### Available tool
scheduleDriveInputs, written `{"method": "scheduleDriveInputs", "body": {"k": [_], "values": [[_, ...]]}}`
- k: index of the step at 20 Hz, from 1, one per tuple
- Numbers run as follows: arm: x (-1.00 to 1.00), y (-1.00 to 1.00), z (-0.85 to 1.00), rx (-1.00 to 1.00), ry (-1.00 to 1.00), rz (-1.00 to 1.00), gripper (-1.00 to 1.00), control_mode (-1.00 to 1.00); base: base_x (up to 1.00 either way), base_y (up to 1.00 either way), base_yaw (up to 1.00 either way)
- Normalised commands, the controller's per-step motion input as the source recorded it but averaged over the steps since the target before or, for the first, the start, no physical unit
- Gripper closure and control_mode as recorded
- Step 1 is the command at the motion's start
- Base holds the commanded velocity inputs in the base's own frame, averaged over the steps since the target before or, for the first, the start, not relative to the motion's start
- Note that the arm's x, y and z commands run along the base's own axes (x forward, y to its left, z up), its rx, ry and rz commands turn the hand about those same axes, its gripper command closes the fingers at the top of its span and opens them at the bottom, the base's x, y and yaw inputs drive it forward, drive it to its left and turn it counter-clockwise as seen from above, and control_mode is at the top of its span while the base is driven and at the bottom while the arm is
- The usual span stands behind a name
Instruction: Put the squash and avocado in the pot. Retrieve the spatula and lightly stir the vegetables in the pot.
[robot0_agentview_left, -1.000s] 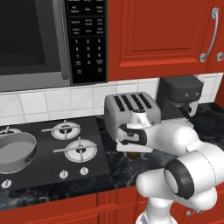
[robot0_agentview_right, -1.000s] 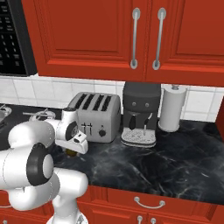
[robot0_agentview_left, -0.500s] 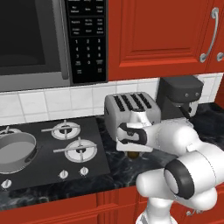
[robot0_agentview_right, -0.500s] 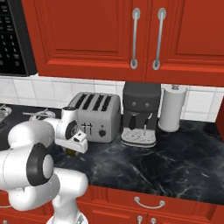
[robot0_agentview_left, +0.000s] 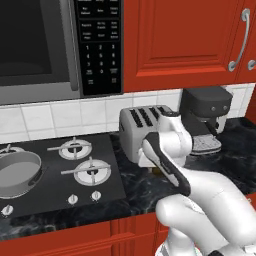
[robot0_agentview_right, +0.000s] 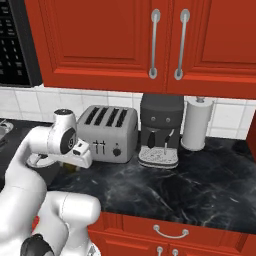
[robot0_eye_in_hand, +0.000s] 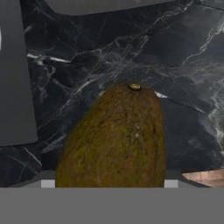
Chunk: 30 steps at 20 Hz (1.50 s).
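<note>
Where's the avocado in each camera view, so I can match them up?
Left base view: avocado, a mostly hidden brown sliver held over the counter in front of the toaster.
Right base view: small olive patch below the toaster's left end.
Hand view: large, bottom centre.
Shared landmark: the black marble counter it is held over.

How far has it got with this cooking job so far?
Barely started. The pot looks empty where visible, so nothing seems done. In hand: the avocado, already gripped between the fingers. Left: both vegetables into the pot, then fetching the spatula and stirring.
</note>
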Motion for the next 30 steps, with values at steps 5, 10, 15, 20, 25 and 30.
{"method": "scheduleDriveInputs", "body": {"k": [5, 10, 15, 20, 25, 30], "values": [[-0.88, -0.14, 1.00, 0.03, -0.16, 0.06, 1.00, -1.00, 0.00, 0.00, 0.00], [-0.56, -0.24, 0.99, 0.02, -0.12, 0.04, 1.00, -1.00, 0.00, 0.00, 0.00], [-0.02, -0.30, 0.95, 0.01, -0.02, 0.04, 1.00, -1.00, 0.00, 0.00, 0.00], [-0.19, -0.14, 0.17, 0.03, -0.11, 0.01, 1.00, -1.00, 0.00, 0.00, 0.00], [0.00, 0.00, 0.00, 0.00, 0.00, 0.00, 1.00, -1.00, 0.00, 0.00, 0.00], [0.00, 0.00, 0.00, 0.00, 0.00, 0.00, 1.00, -1.00, 0.00, 0.00, 0.00]]}}
